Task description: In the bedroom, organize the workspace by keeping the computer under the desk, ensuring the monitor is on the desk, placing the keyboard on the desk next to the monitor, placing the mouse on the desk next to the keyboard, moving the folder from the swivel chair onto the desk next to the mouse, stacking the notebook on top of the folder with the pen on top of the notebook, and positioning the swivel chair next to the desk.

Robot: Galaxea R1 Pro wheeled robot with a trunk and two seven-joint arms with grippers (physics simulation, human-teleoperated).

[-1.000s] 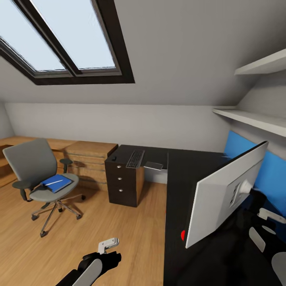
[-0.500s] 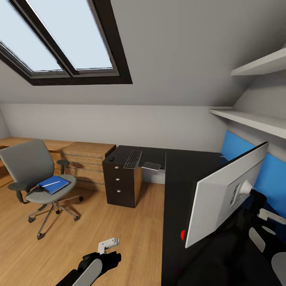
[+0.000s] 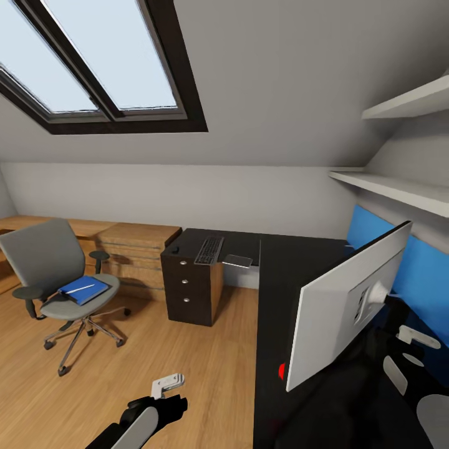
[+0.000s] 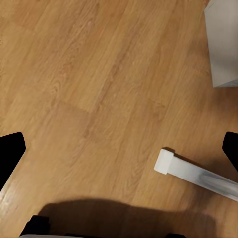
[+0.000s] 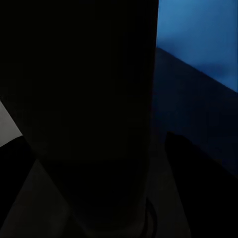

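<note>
The monitor [image 3: 340, 312] hangs tilted over the black desk [image 3: 293, 268], its grey back toward me. My right gripper [image 3: 390, 299] is behind it, shut on its dark stem [image 5: 94, 114]. The keyboard [image 3: 211, 249] and the small mouse [image 3: 177, 250] lie on the desk's far wing. The grey swivel chair [image 3: 43, 255] stands apart on the left. On its seat lies a blue flat item [image 3: 83, 290], folder or notebook, with the pen [image 3: 80, 288] on top. My left gripper [image 4: 119, 153] is open above the wood floor.
A black drawer unit [image 3: 187, 293] carries the desk's far wing, beside a light-wood chest [image 3: 140, 246]. A grey flat pad [image 3: 240, 260] overhangs the desk edge. Shelves [image 3: 399, 187] run along the right wall. A pale box [image 4: 223, 44] stands on the floor near my left arm.
The view shifted slightly at first as the camera moved. Since then the monitor has swung a little to the left with my right arm. The left arm has stayed in place.
</note>
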